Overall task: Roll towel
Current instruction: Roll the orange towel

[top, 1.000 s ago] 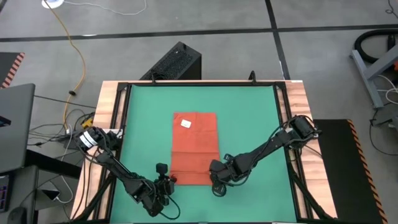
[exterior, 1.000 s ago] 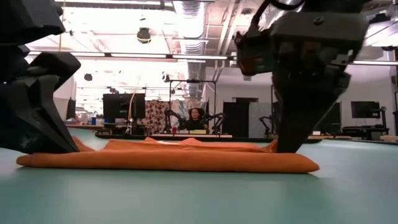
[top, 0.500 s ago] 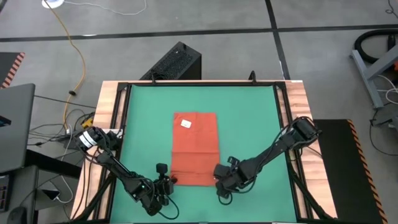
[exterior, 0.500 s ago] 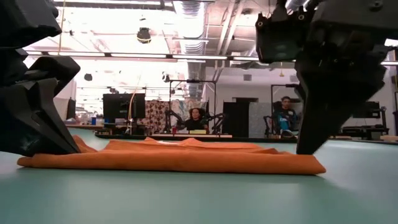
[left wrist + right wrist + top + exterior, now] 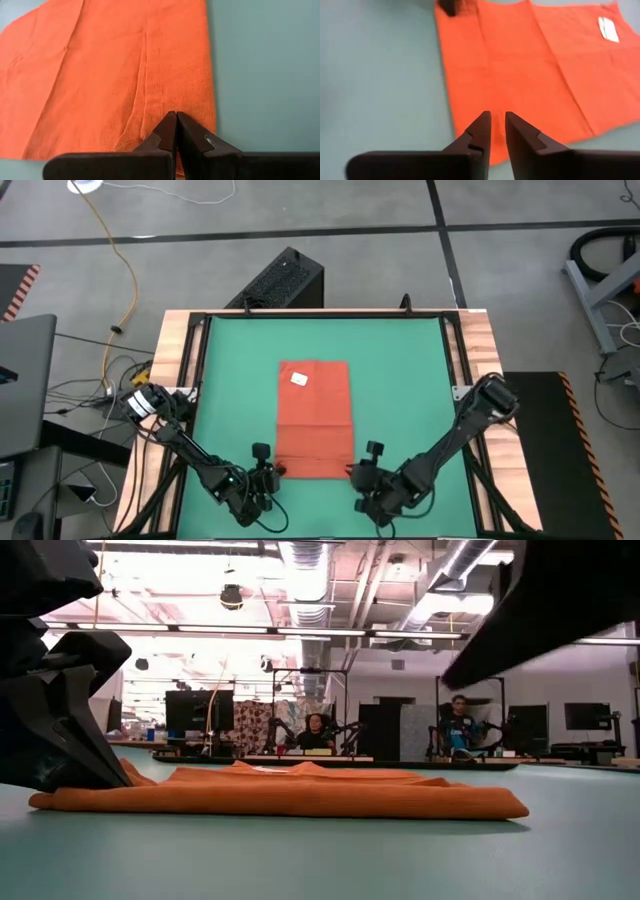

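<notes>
Item 1, nearest: left pincer (image 5: pixel 262 470), low on the worktop (image 5: pixel 180 340) at the towel's near left corner. Fingers pressed together; the left wrist view shows the tips meeting on the cloth's near edge, apparently pinching it.

Item 2: right pincer (image 5: pixel 362 477), near right, lifted clear of the cloth. The right wrist view shows a narrow gap between the fingers with nothing in it; the towel's near right corner lies free just beyond.

Item 3: towel (image 5: pixel 313 418), orange-red, lying flat lengthwise at the middle of the green mat (image 5: pixel 400 370), near edge slightly thickened in the low view, white tag (image 5: pixel 298 378) toward the far end.

Item 4, farthest: people seated in the room beyond the worktop, not involved.

Risk, judged: with only one corner held, any roll begun now would skew, dragging the left side over while the right side stays flat, giving a cone or a diagonal crease. A slightly parted right pincer coming down may push the corner away rather than catch it. A tug from the left alone may slide the whole towel.
</notes>
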Motion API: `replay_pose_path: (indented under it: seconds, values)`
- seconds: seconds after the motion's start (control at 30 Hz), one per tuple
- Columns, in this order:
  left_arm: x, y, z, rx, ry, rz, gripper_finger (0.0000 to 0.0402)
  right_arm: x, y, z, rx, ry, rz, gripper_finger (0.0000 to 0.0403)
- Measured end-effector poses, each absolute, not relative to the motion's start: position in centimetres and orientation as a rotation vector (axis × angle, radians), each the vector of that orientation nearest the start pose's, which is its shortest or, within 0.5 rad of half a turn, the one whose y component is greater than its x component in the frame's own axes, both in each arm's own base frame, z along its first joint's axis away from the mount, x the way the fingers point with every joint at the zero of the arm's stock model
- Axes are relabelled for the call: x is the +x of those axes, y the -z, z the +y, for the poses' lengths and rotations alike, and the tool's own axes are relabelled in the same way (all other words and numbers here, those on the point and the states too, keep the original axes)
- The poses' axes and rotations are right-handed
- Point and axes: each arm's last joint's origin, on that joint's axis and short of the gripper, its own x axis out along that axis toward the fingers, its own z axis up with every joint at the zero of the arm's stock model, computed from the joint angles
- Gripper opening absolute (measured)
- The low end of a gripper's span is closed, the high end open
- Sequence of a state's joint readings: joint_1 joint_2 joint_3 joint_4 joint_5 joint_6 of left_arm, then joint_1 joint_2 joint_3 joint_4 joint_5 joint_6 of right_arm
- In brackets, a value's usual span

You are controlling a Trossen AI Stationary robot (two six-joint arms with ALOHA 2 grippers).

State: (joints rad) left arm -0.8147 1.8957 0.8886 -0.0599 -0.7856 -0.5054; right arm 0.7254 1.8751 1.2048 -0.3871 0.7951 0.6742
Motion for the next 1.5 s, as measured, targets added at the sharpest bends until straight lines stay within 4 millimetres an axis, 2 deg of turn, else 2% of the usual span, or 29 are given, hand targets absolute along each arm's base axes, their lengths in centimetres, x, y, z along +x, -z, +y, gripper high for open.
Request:
replay_pose_path:
  seconds: [0.2, 0.4, 0.53, 0.73, 0.9, 1.03, 1.23, 1.4, 1.5]
  values:
    - [24.1, -10.2, -22.5, 0.279, -0.155, 0.705, 0.0, 30.8, -13.8, 23.0, -0.147, 0.314, 0.718, 0.0036]
    - [24.1, -10.1, -22.5, 0.273, -0.151, 0.71, 0.0, 30.9, -11.4, 22.3, -0.11, 0.394, 0.783, 0.0012]
    - [24.0, -10.1, -22.5, 0.276, -0.15, 0.716, 0.0, 30.7, -11.2, 22.4, -0.059, 0.391, 0.808, 0.0014]
    - [24.0, -10.1, -22.5, 0.25, -0.145, 0.725, 0.0, 30.4, -11.3, 22.7, -0.078, 0.394, 0.804, 0.0025]
    - [24.0, -10.1, -22.6, 0.234, -0.14, 0.732, 0.0, 30.1, -12.9, 22.4, -0.14, 0.428, 0.733, 0.0033]
    - [24.0, -10.1, -22.6, 0.234, -0.139, 0.733, 0.0, 29.3, -15.6, 22.5, -0.181, 0.43, 0.672, 0.0049]
    - [24.0, -10.1, -22.6, 0.234, -0.138, 0.734, 0.0, 27.9, -18.0, 24.7, -0.249, 0.314, 0.579, 0.0092]
    - [24.0, -10.1, -22.6, 0.232, -0.139, 0.733, 0.0, 26.9, -17.7, 25.5, -0.274, 0.304, 0.558, 0.016]
    - [24.0, -10.1, -22.6, 0.236, -0.138, 0.727, 0.0, 26.1, -16.4, 25.2, -0.291, 0.345, 0.503, 0.0205]
